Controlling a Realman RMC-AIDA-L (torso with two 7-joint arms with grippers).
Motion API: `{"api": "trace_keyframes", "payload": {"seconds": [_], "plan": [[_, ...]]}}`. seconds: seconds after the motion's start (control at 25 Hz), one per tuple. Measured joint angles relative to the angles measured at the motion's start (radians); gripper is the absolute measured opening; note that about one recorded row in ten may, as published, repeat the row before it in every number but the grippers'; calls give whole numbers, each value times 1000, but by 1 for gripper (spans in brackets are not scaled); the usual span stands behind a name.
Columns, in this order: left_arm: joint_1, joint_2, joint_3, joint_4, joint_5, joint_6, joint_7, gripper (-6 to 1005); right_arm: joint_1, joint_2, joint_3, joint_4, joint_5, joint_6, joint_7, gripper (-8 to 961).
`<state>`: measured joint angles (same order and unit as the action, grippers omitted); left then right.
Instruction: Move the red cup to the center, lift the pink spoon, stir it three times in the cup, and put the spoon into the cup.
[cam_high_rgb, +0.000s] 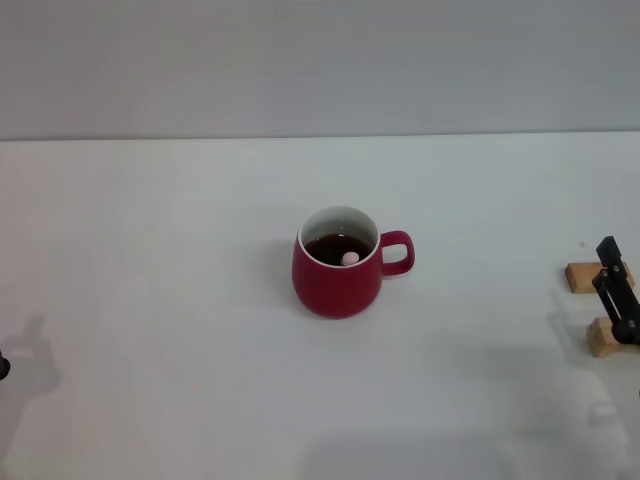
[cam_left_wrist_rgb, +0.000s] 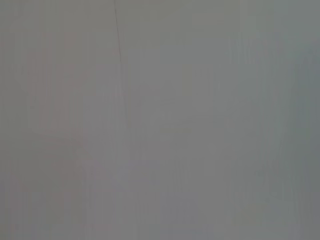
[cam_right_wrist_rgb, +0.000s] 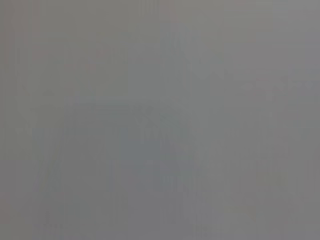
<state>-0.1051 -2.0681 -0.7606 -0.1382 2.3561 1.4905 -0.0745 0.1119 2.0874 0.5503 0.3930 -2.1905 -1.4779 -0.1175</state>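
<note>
From my head camera, the left gripper (cam_high_rgb: 2, 366) is only a dark sliver at the near left edge; I cannot tell its grasp. The right gripper (cam_high_rgb: 617, 292) sits at the right edge between two tan wooden blocks (cam_high_rgb: 584, 277), and I cannot tell its state either. Farther out, the red cup (cam_high_rgb: 338, 262) stands upright mid-table on the white tabletop (cam_high_rgb: 160, 300), handle toward the right. The pink spoon (cam_high_rgb: 350, 258) is inside it, only its rounded end showing. Both wrist views are plain grey.
</note>
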Motion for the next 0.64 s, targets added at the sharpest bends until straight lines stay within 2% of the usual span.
{"api": "trace_keyframes", "payload": {"seconds": [0.64], "plan": [[-19, 2, -12, 4, 0, -9, 1, -2, 5, 0, 1, 6, 5, 23, 10, 555]]}}
